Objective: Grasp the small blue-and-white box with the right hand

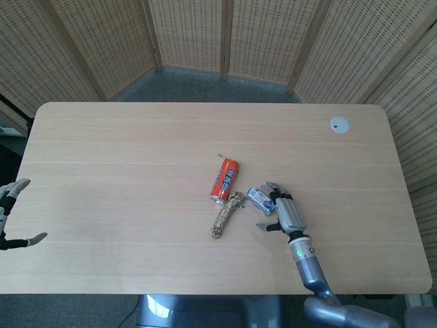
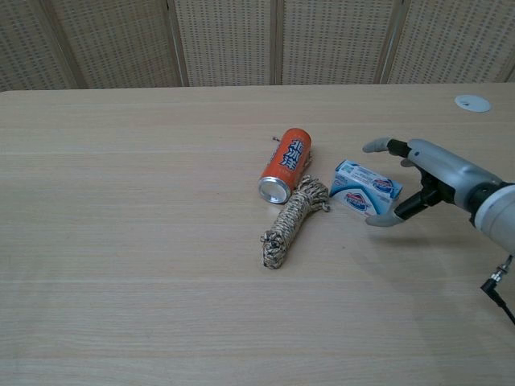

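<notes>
The right robot hand (image 2: 418, 181) is reaching in low over the tabletop (image 2: 121, 241), fingers spread wide, holding nothing; its thumb is lying just beside the small blue-and-white box (image 2: 366, 190). The box is lying flat beside a rope coil (image 2: 291, 219).

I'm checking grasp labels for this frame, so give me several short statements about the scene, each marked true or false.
1. The right hand is open beside the small blue-and-white box. True.
2. The orange drink can stands upright. False: it lies on its side.
3. The coil of tan rope lies between can and box. True.
4. The left hand holds the rope. False: it is open at the wooden table's edge.
</notes>
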### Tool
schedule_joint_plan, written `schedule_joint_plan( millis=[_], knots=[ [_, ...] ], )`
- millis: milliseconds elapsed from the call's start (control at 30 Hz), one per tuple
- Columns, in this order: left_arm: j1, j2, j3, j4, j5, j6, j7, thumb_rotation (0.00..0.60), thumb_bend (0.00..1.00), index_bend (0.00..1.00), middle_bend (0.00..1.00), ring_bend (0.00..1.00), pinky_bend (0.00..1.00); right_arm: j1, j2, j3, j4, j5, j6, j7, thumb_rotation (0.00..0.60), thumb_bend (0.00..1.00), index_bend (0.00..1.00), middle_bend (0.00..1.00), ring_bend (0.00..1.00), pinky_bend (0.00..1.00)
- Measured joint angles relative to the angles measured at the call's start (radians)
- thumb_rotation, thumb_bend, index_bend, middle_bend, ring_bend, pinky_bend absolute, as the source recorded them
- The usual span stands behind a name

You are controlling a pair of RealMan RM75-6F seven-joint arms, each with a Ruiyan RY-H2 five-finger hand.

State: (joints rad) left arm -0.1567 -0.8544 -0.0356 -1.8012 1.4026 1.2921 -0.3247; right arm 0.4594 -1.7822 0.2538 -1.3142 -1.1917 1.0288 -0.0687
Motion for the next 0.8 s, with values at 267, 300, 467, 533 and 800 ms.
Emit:
schedule_joint_plan(
  millis=[267, 300, 467, 533, 800],
  knots=[
    [-0.006, -0.012, -0.004, 0.004, -0.022, -0.017, 0.025, 0.6, 0.0, 0.0, 0.0, 0.0, 0.0, 0.076, -0.081, 0.047, 0.155, 0.053, -0.057, 0.017, 0.6, 0.0, 0.25, 0.09, 0.0, 0.03],
    [-0.006, -0.014, -0.005, 0.004, -0.026, -0.019, 0.03, 0.6, 0.0, 0.0, 0.0, 0.0, 0.0, 0.08, -0.088, 0.05, 0.168, 0.055, -0.058, 0.024, 0.6, 0.0, 0.27, 0.17, 0.02, 0.08],
    [-0.008, -0.019, -0.008, 0.004, -0.037, -0.025, 0.043, 0.6, 0.0, 0.0, 0.0, 0.0, 0.0, 0.092, -0.128, 0.058, 0.254, 0.055, -0.046, 0.063, 0.6, 0.0, 0.42, 0.49, 0.24, 0.35],
    [-0.008, -0.021, -0.009, 0.004, -0.04, -0.026, 0.046, 0.6, 0.0, 0.0, 0.0, 0.0, 0.0, 0.094, -0.146, 0.059, 0.292, 0.047, -0.032, 0.088, 0.6, 0.0, 0.49, 0.58, 0.33, 0.44],
    [-0.009, -0.024, -0.01, 0.001, -0.039, -0.029, 0.051, 0.6, 0.0, 0.0, 0.0, 0.0, 0.0, 0.095, -0.172, 0.052, 0.347, 0.005, 0.015, 0.161, 0.6, 0.0, 0.53, 0.63, 0.39, 0.51]
  ],
)
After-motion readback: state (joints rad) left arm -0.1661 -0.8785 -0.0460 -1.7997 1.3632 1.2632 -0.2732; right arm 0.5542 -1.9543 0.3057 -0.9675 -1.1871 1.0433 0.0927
